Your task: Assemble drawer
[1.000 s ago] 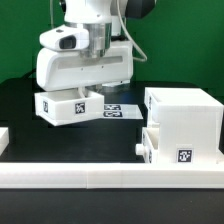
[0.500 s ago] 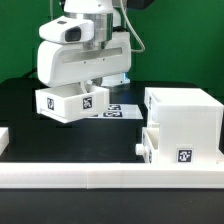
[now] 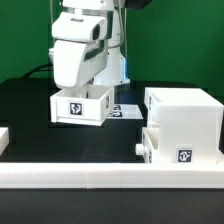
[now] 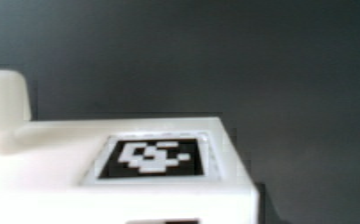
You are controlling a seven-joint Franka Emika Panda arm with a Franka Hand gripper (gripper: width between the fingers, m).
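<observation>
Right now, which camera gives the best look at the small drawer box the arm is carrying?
The exterior view: the whole drawer box shows under the gripper. The wrist view catches only one tagged white face, close and blurred.

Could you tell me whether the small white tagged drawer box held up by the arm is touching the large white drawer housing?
Apart. The exterior view shows dark background between the small white drawer box and the large white housing.
</observation>
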